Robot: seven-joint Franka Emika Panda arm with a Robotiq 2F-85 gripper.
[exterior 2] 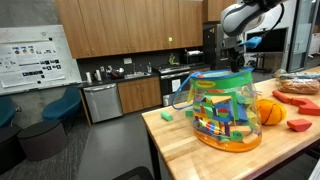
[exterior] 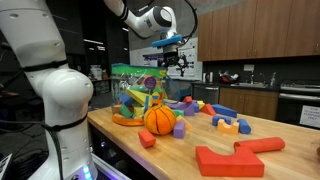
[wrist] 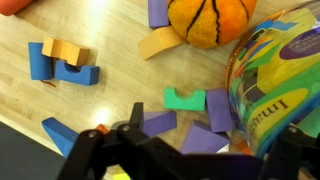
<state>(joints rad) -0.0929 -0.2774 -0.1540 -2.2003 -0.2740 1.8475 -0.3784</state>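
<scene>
**Hand empty above the blocks, tub part-filled**

The hand (exterior: 173, 62) hangs high over the counter (exterior: 175, 155), its fingers spread wide with nothing between them. In the wrist view it looks straight down on a green arch block (wrist: 185, 98) and two purple blocks (wrist: 158, 122) that lie flat just beside the tub (exterior: 130, 90).

Judged from how things lie, the block work looks part-way along. A good heap of coloured pieces sits inside the tub, yet many more are strewn loose across the counter and none is lifted.

The tub is clear, glossy plastic, round-walled, with a bright printed label. It stands upright near the counter's edge. Touching or just beside it rests an orange ball (exterior: 159, 119), pebbled and lined in black like a basketball.

The blocks look matte and soft-edged, perhaps foam:
- arches
- wedges
- a tan curved piece (wrist: 160, 42)
- blue blocks (wrist: 62, 72) with an orange one beside them
- large flat red slabs (exterior: 230, 160) well apart from the tub

The counter is pale butcher-block wood, smooth and lightly grained.
</scene>
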